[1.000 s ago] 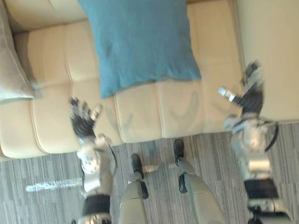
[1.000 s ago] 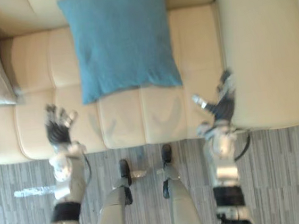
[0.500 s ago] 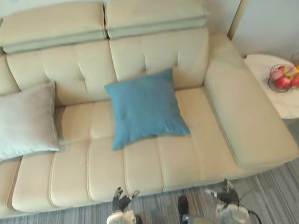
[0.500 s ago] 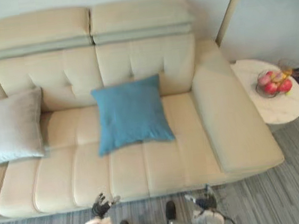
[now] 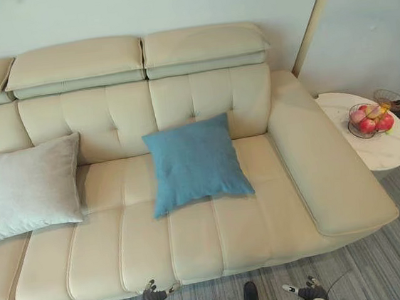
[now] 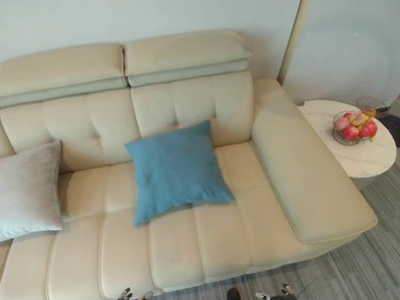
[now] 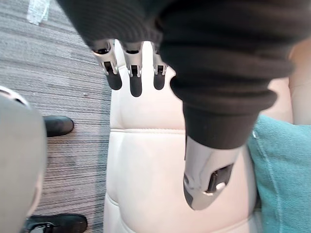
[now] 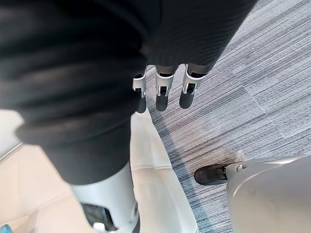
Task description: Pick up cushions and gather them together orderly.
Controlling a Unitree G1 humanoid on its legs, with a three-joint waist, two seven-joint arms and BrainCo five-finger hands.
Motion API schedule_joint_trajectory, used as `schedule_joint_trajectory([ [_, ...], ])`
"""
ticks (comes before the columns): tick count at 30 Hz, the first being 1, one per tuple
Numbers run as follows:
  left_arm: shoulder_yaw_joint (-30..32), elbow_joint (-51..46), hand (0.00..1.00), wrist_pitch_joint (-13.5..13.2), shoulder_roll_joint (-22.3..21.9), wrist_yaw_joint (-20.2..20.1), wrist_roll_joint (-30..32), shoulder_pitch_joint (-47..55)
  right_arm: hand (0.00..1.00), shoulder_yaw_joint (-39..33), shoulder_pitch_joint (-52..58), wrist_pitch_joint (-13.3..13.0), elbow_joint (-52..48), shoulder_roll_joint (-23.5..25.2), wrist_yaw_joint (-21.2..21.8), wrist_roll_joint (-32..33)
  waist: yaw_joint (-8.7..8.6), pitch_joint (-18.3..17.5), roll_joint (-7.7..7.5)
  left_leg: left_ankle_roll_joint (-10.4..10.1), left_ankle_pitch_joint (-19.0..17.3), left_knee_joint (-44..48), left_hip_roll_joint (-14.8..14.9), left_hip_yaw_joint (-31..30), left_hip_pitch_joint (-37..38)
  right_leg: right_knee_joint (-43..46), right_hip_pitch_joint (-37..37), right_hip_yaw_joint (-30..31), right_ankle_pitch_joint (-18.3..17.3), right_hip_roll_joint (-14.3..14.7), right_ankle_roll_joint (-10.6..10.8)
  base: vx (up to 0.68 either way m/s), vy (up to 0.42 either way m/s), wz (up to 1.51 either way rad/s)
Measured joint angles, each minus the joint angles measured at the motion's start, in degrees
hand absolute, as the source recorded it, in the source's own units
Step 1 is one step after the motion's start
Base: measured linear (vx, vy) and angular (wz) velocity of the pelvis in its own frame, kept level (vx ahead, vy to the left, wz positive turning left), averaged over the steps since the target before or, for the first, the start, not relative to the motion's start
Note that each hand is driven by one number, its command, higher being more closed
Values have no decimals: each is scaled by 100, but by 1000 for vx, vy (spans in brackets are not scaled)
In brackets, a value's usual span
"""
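Observation:
A blue cushion (image 5: pixel 196 163) leans against the backrest in the middle of the cream sofa (image 5: pixel 215 227). A light grey cushion (image 5: pixel 32 188) leans at the sofa's left end, well apart from the blue one. My left hand (image 5: pixel 155 298) and right hand (image 5: pixel 314 294) hover at the sofa's front edge, both open and holding nothing. In the left wrist view straight fingers (image 7: pixel 131 73) point over the seat, with a corner of the blue cushion (image 7: pixel 286 170) beyond the thumb. In the right wrist view the fingers (image 8: pixel 163 90) hang straight above the carpet.
A round white side table (image 5: pixel 382 149) with a wire bowl of fruit (image 5: pixel 368 119) stands past the sofa's right armrest (image 5: pixel 332 179). Grey striped carpet (image 5: pixel 383 260) lies in front of the sofa. A black stand base (image 6: pixel 398 129) sits behind the table.
The camera has swung up and back, so more of the sofa and side table now show. Both hands have sunk to the picture's lower edge. The cushions have not moved.

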Motion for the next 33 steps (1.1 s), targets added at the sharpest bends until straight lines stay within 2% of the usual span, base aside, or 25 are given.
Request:
schedule_joint_trajectory([
  [2, -4, -4, 0, 2, 37, 5, 30, -54, 0, 70, -106, 1, -23, 16, -2, 0, 10, 54, -78, 46, -47, 195, 17, 169, -208, 39, -169, 151, 97, 2, 11, -45, -2, -47],
  [4, -22, -19, 0, 21, 55, 26, 34, -245, 0, 148, -349, 1, -82, 63, -16, 0, 21, 157, -109, 66, -297, 841, 187, 342, -681, 181, -514, 273, 265, 56, 30, -101, -13, -56],
  [5, -36, -106, 0, 29, 17, 35, 33, -407, 0, 270, -380, 3, -159, 67, -20, 2, 25, 180, -60, 114, -419, 1189, 322, 370, -909, 234, -666, 325, 485, 126, 328, -114, 7, -41],
  [6, -37, -172, 0, 25, -11, 36, 32, -433, 0, 327, -392, 4, -222, 69, -18, 2, 69, 196, 0, 156, -411, 1216, 444, 384, -958, 183, -682, 347, 597, 177, 514, -98, 12, -36],
  [7, -3, -331, 0, 13, -76, 41, 30, -537, 0, 427, -483, 4, -349, 111, -18, 3, 145, 268, 122, 152, -405, 1214, 638, 447, -1007, 541, -803, 263, 464, 278, 580, -89, 53, -16],
  [8, -9, -434, 0, -5, -97, 49, 21, -610, 0, 483, -515, 18, -377, 148, -11, 0, 142, 274, 128, 132, -365, 1215, 700, 416, -1006, 1851, -1133, -20, -399, 216, 145, -44, 39, 3],
  [9, -13, -555, 0, -17, -105, 51, 3, -631, 0, 484, -502, 25, -416, 175, -16, 0, 141, 273, 125, 111, -342, 1231, 707, 353, -963, 2786, -1235, -207, -947, 50, 55, -14, -11, 29],
  [10, -5, -603, 0, -11, -114, 57, -38, -609, 0, 488, -479, 26, -427, 194, -19, -1, 141, 257, 102, 116, -331, 1335, 699, 330, -938, 3489, -1196, -303, -1350, -215, 172, 22, -94, 40],
  [11, 3, -658, 0, -4, -113, 63, -45, -557, 0, 521, -472, 28, -432, 218, -20, -2, 142, 191, -15, 116, -331, 1486, 694, 310, -973, 3843, -1134, -313, -1547, -432, 292, -25, -171, 47],
  [12, 64, -700, 0, 2, -114, 80, -53, -532, 0, 532, -462, 28, -442, 253, -20, -10, 129, 167, -66, 112, -332, 1649, 688, 241, -1065, 3853, -1136, -318, -1585, -427, 376, -75, -192, 36],
  [13, 135, -692, 0, 16, -160, 102, -70, -576, 0, 528, -474, 28, -479, 275, -24, -17, 131, 142, -41, 91, -290, 1678, 741, 176, -1176, 3629, -1098, -415, -1558, -289, 403, -112, -226, 11],
  [14, 260, -630, 0, 8, -312, 131, -114, -461, 0, 529, -580, 34, -505, 237, -45, -71, 311, 4, 133, 109, -77, 1419, 967, 214, -1254, 2753, -686, -258, -1629, -84, 424, -76, -279, -7],
  [15, 277, -612, 0, -2, -367, 152, -151, -476, 0, 526, -621, 29, -529, 270, -73, -78, 365, 51, 63, -56, 41, 1355, 928, 201, -1219, 2869, -577, -218, -1929, -151, 408, -52, -262, -12],
  [16, 238, -593, 0, 5, -376, 172, -153, -522, 0, 527, -663, 33, -520, 300, -80, -78, 367, 75, -23, -86, 58, 1381, 919, 190, -1274, 2471, -334, -185, -2117, -129, 327, -88, -306, 5],
  [17, 175, -555, 0, 43, -442, 216, -155, -537, 0, 574, -789, 33, -548, 267, -90, -78, 390, 183, 159, -156, 116, 1515, 1115, 97, -1416, 2301, -245, -369, -1986, 59, 112, -181, -237, 12],
  [19, 23, -453, 0, 39, -529, 234, -166, -459, 0, 702, -730, 35, -557, 254, -153, -72, 390, 213, 237, -287, 271, 1456, 1243, -23, -1393, 2414, -199, -579, -1972, 199, 83, -183, -196, 28],
  [21, -76, -474, 0, 38, -614, 244, -162, -395, 0, 717, -641, 35, -551, 285, -213, -71, 367, 250, 179, -364, 613, 1187, 1274, 48, -1219, 2619, -186, -789, -1988, 194, 25, -182, -155, 38],
  [22, -179, -478, 0, 29, -578, 238, -162, -352, 0, 715, -600, 35, -550, 289, -235, -71, 357, 243, 128, -370, 839, 984, 1198, 20, -1195, 2608, -227, -876, -2003, 148, -84, -200, -144, 41],
  [23, -203, -483, 0, 29, -576, 237, -159, -375, 0, 704, -573, 33, -541, 307, -249, -69, 313, 259, 49, -333, 888, 939, 1130, -18, -1200, 2567, -230, -994, -2058, 62, -252, -177, -108, 32],
  [24, -225, -475, 0, 37, -604, 230, -147, -404, 0, 678, -559, 40, -522, 268, -263, -68, 284, 273, 86, -189, 725, 1146, 1125, -108, -1273, 2564, -252, -1102, -2015, 33, -348, -135, -44, 20],
  [26, -229, -468, 0, 44, -599, 230, -138, -366, 0, 650, -487, 46, -504, 217, -267, -69, 252, 283, 81, -82, 260, 1758, 1078, -156, -1321, 2588, -323, -1177, -1952, -52, -440, -171, 36, 10],
  [28, -230, -458, 0, 57, -595, 222, -133, -339, 0, 475, -388, 58, -437, 236, -258, -71, 154, 275, 91, -98, -206, 2188, 957, -302, -1149, 2575, -335, -1208, -1892, -148, -394, -128, 141, 13],
  [30, -239, -349, 0, 111, -584, 214, -131, -243, 0, 405, -276, 60, -260, 195, -240, -71, 95, 191, 216, -246, -521, 1580, 780, -342, -722, 2412, -316, -1148, -1791, -131, -263, -106, 188, 9],
  [31, -256, -313, 0, 144, -475, 211, -130, -244, 0, 261, -258, 101, -92, 210, -217, -69, 74, 131, 85, -97, -374, 1167, 616, -253, -610, 2168, -297, -1008, -1622, -216, -115, -86, 197, -9],
  [33, -299, -214, 0, 154, -322, 212, -104, -218, 0, 225, -195, 119, 7, 222, -179, -68, 66, 68, 41, -21, -179, 778, 432, -163, -493, 1557, -116, -923, -1228, -254, -42, -54, 192, -16],
])
